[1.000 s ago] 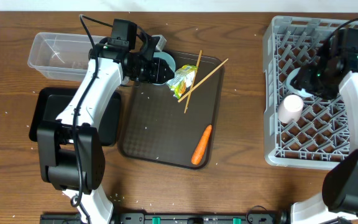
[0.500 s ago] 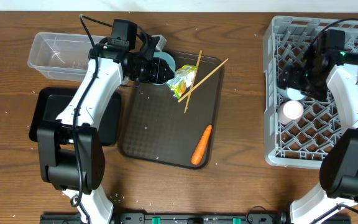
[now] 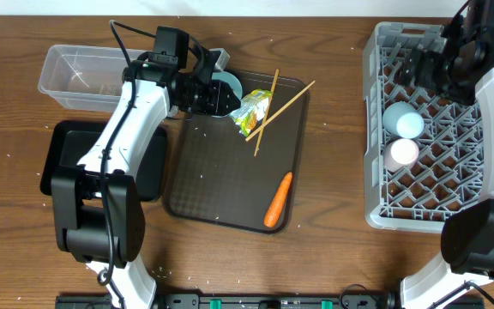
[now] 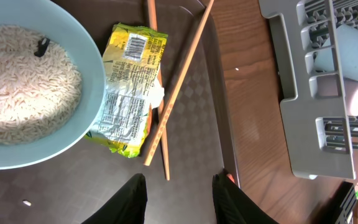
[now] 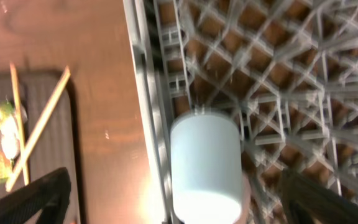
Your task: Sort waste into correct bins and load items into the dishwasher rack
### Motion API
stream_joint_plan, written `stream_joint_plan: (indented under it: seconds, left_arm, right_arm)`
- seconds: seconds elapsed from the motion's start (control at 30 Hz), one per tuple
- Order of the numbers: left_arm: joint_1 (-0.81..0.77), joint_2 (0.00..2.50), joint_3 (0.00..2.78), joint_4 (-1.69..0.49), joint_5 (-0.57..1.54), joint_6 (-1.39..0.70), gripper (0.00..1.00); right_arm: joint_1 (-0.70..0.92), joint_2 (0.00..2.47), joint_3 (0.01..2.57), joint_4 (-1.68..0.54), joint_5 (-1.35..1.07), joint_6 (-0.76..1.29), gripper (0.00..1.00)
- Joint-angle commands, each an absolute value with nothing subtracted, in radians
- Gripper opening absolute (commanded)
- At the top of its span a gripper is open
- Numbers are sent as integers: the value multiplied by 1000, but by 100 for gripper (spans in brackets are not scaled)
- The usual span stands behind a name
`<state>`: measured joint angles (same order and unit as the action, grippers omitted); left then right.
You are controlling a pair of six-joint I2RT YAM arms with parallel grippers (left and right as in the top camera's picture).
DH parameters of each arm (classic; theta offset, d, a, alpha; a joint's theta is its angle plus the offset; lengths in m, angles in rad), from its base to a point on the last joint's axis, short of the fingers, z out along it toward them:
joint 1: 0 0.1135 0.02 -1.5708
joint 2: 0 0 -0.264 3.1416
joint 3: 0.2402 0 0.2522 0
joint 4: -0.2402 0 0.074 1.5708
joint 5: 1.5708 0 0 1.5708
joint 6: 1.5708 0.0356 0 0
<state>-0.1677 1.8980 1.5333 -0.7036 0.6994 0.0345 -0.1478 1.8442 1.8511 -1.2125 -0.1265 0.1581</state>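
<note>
rack (image 3: 373,129), a grey plastic lattice crate, sat at the table's right edge, its far right side cut off by the frame. the light blue cup (image 3: 403,121) stood in the rack's left column close to the left wall, with the pink cup (image 3: 401,153) just beside it on the near side; could not tell whether either was mouth up or down. the right gripper (image 5: 174,176) hung above the blue cup with its jaws spread wide, both fingers clear of the cup and holding nothing. there was open lattice room to the right of and behind the cups. a strip of bare wood table lay between the rack and the dark brown textured tray (image 3: 221,189). on that tray: a smooth orange carrot (image 3: 279,199) near the front right corner, a crumpled yellow-green wrapper (image 3: 253,113) at the back, and two wooden chopsticks (image 3: 274,107) crossed beside it, tips past the tray's back edge. the bowl (image 4: 23,87), pale blue and full of white rice grains, touched the wrapper, cut off in the wrist view and mostly hidden under the arm from overhead. the left gripper (image 4: 179,180) hovered beside the bowl, jaws part-way apart, only tray showing between them. a clear tub (image 3: 75,73) and a black tray (image 3: 63,163) sat at the left, the black one partly covered by the arm.
</note>
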Motion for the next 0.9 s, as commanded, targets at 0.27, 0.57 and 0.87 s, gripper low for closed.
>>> stream_joint_plan:
  seconds: [0.27, 0.57, 0.87]
  left_arm:
    - [-170, 1891, 1526, -707, 687, 48, 36]
    - [-170, 1891, 1522, -707, 687, 48, 36]
    - [-170, 1891, 1522, -707, 687, 49, 36]
  right_arm:
    - [-115, 1844, 1743, -1369, -118, 58, 8]
    - [-119, 1844, 1616, -1197, -67, 87, 11]
    - [-119, 1844, 1616, -997, 0, 101, 37]
